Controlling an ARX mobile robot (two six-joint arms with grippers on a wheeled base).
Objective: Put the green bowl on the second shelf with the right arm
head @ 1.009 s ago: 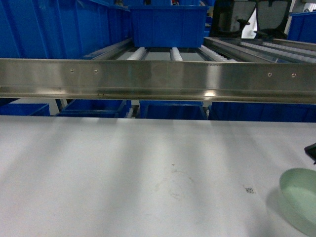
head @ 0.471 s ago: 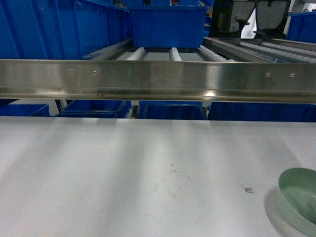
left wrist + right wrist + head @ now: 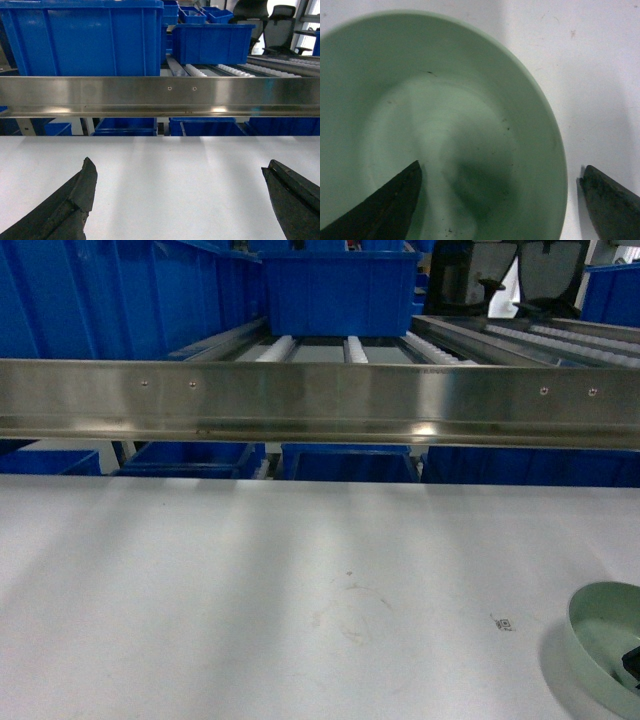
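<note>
The pale green bowl (image 3: pixel 603 640) sits on the white table at the far right, cut by the edge of the head view. It fills the right wrist view (image 3: pixel 445 120). My right gripper (image 3: pixel 501 170) is open astride the bowl's rim, with its left finger (image 3: pixel 395 200) inside the bowl and its right finger (image 3: pixel 610 200) outside over the table. One dark fingertip (image 3: pixel 631 664) shows over the bowl in the head view. The second shelf's steel front rail (image 3: pixel 320 400) runs across, with a blue crate (image 3: pixel 340 290) on white rollers behind it. My left gripper (image 3: pixel 180 166) hangs open over bare table.
Blue crates (image 3: pixel 85 40) stand on the rack at the left, and more sit below the rail (image 3: pixel 345 462). The white table (image 3: pixel 250 600) stretches up to the rack. Office chairs (image 3: pixel 550 275) stand at the back right.
The right gripper's dark tip, at the right edge above the bowl one second ago, left view and now shows lower down, over the bowl. The bowl has barely shifted.
</note>
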